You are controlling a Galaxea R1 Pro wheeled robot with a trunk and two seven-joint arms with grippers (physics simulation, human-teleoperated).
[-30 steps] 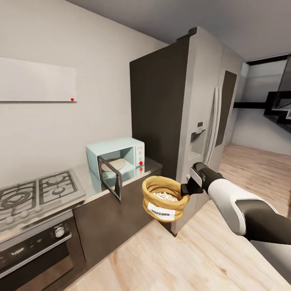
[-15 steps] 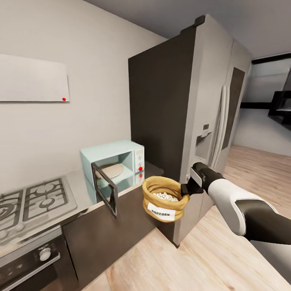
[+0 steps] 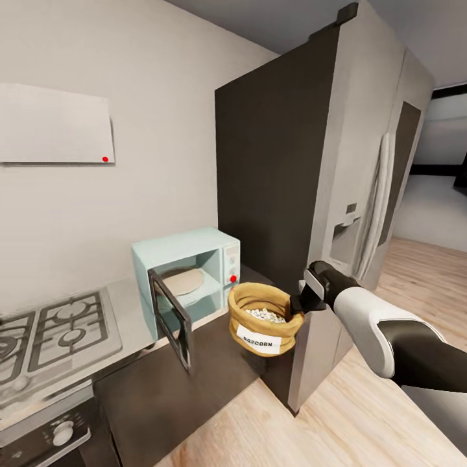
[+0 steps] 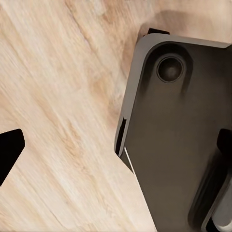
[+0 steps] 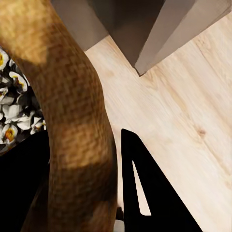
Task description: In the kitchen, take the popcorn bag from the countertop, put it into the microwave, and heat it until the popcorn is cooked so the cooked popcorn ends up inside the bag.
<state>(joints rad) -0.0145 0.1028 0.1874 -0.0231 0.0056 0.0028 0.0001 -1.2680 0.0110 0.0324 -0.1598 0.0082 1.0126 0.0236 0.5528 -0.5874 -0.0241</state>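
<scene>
The popcorn bag (image 3: 264, 321), an orange-tan sack with a white "POPCORN" label, hangs in the air in front of the counter's end. My right gripper (image 3: 297, 305) is shut on its rolled rim (image 5: 72, 121). Whitish popcorn (image 3: 266, 316) fills the bag and appears close up in the right wrist view (image 5: 12, 116). The pale blue microwave (image 3: 188, 259) stands on the grey countertop (image 3: 126, 318) just left of the bag, its dark door (image 3: 172, 318) swung open and a round plate inside. My left gripper (image 4: 116, 145) is open over the wooden floor.
A tall grey fridge (image 3: 311, 162) stands right behind the bag and the counter's end. A gas hob (image 3: 52, 331) lies left of the microwave, with an oven knob (image 3: 63, 433) below. Wooden floor (image 3: 363, 415) opens to the right. The robot's dark base (image 4: 183, 145) is under the left gripper.
The camera has moved closer and turned, so the fridge and microwave look larger and nearer to the bag. The bag stays held in my right gripper in the same pose.
</scene>
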